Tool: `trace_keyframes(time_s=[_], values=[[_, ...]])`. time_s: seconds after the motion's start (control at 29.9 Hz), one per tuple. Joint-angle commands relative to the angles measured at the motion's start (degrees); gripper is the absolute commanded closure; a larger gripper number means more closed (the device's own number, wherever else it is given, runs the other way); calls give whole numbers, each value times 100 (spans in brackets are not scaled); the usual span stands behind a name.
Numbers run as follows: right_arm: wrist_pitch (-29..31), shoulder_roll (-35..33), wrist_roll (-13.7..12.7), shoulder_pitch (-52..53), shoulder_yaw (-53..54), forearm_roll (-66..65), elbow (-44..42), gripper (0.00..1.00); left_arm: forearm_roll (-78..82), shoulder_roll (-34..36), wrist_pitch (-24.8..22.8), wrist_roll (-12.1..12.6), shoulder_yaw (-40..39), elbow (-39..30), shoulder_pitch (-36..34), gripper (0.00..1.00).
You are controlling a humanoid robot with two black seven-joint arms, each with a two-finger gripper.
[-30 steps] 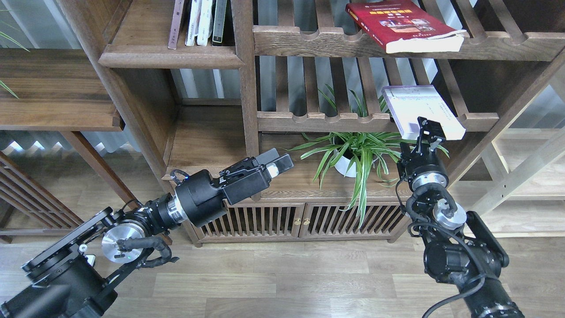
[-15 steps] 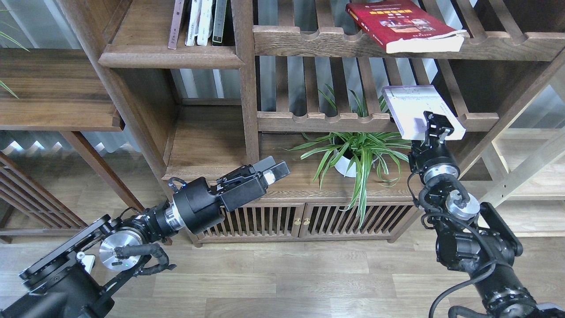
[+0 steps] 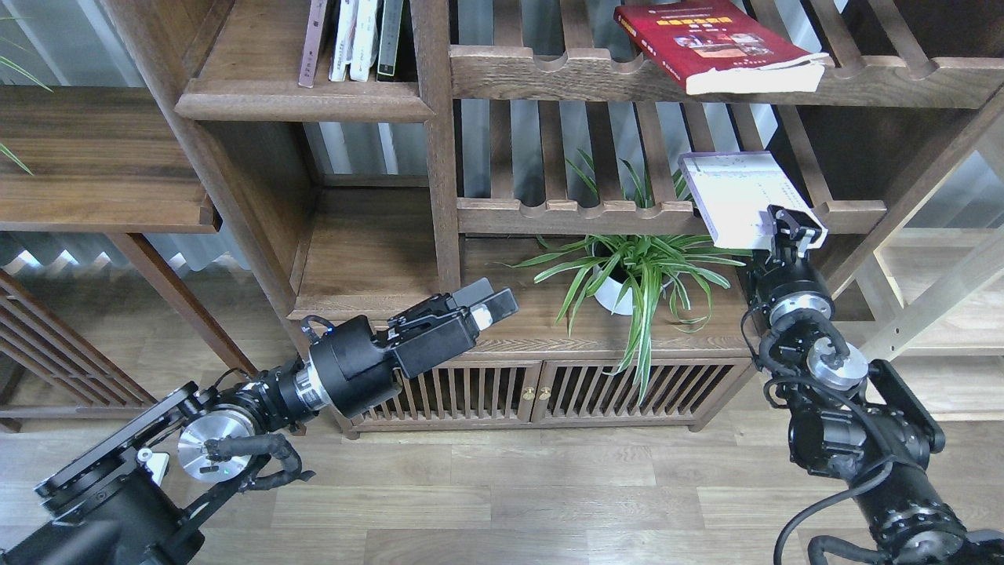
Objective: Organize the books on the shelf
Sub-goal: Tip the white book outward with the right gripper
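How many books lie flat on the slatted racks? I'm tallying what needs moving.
2: the red book on the upper slatted rack, and the white book on the lower rack, with the right pincer at its near corner.

Even, bright daylight from behind the shelving, sharp focus, soft shadows.

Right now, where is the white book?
On the right of the head view, the white book lies on a slatted rack above the potted plant, beside the right gripper.

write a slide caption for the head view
Right hand reaches the white book's front corner on the slatted rack.
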Motion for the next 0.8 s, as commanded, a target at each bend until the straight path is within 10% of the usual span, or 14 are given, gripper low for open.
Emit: trace_keyframes(time_s=[0.0, 0.3, 0.6, 0.77], values=[[35, 34, -9, 25, -52, 2, 6, 56, 0, 0, 0, 0, 12, 0, 0, 1], [0, 69, -18, 139, -96, -33, -29, 56, 0, 9, 0, -9, 12, -9, 0, 1], [289, 148, 0, 95, -70, 28, -134, 95, 0, 9, 0, -9, -5, -1, 0, 1], [685, 228, -9, 60, -78, 46, -108, 96, 0, -17, 0, -18, -49, 70, 9, 1]])
